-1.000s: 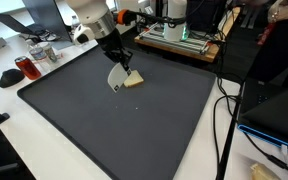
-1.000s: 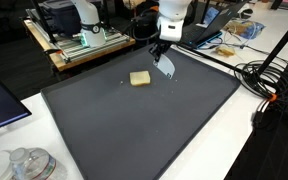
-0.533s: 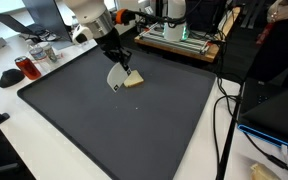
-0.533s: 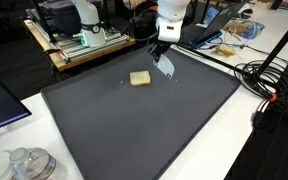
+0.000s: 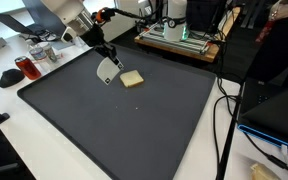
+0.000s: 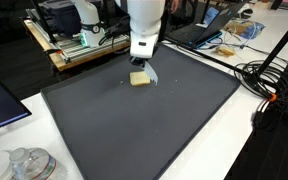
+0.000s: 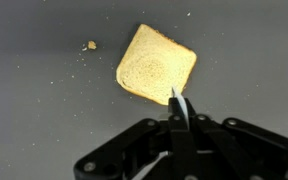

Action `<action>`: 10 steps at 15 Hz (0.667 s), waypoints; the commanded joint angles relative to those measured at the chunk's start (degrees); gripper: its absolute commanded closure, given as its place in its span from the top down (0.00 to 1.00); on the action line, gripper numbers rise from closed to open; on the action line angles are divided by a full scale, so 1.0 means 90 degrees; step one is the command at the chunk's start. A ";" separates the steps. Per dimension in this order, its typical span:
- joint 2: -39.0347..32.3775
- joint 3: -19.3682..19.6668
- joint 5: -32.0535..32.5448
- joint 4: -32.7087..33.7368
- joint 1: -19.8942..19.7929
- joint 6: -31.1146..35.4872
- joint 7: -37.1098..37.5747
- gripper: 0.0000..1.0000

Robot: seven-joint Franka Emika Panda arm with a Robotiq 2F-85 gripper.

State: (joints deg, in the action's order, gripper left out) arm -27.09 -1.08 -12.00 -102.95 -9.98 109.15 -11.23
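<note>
A pale, flat spatula (image 5: 107, 70) hangs from my claw (image 5: 108, 55), whose jaws are pinched tight on its handle, the blade pointing down at the mat. In an exterior view the blade hangs just to the left of a slice of toast (image 5: 132, 79). From the opposite side, in an exterior view, my claw (image 6: 142, 66) stands directly over the slice of toast (image 6: 139, 79), with the spatula (image 6: 151, 76) at the slice's right edge. The wrist view looks down at a slant. There the slice of toast (image 7: 156, 64) lies flat as a golden square turned like a diamond, and the spatula (image 7: 180, 104) shows edge-on as a thin bright strip. Its tip meets the slice's near right edge, just ahead of my claw (image 7: 178, 128). I cannot tell whether blade and bread actually touch. The toast rests on the far half of a large black mat (image 5: 114, 130), roughly midway between its left and right edges, and the mat (image 6: 134, 130) is otherwise bare around it. A larger crumb (image 7: 91, 45) and some tiny ones lie well to the left of the slice in the wrist view. The mat lies on a white table (image 5: 24, 140). A red cup (image 5: 24, 68) stands off the mat's far left corner, a wooden rack (image 5: 179, 40) sits beyond its far edge, and black cables (image 5: 224, 110) trail along its right side.
</note>
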 commanded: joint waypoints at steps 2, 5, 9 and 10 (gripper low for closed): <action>-0.0244 0.0167 -0.0855 0.0268 -0.0734 -0.0617 -0.0967 0.01; -0.0291 0.0300 -0.1405 0.0156 -0.1239 -0.0602 -0.1552 0.01; -0.0190 0.0381 -0.2077 -0.0196 -0.1882 -0.0669 -0.2680 0.01; -0.0045 0.0405 -0.2268 -0.0446 -0.2030 -0.0564 -0.3040 0.01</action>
State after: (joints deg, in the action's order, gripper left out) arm -29.67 2.19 -27.33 -103.19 -24.94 104.40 -31.02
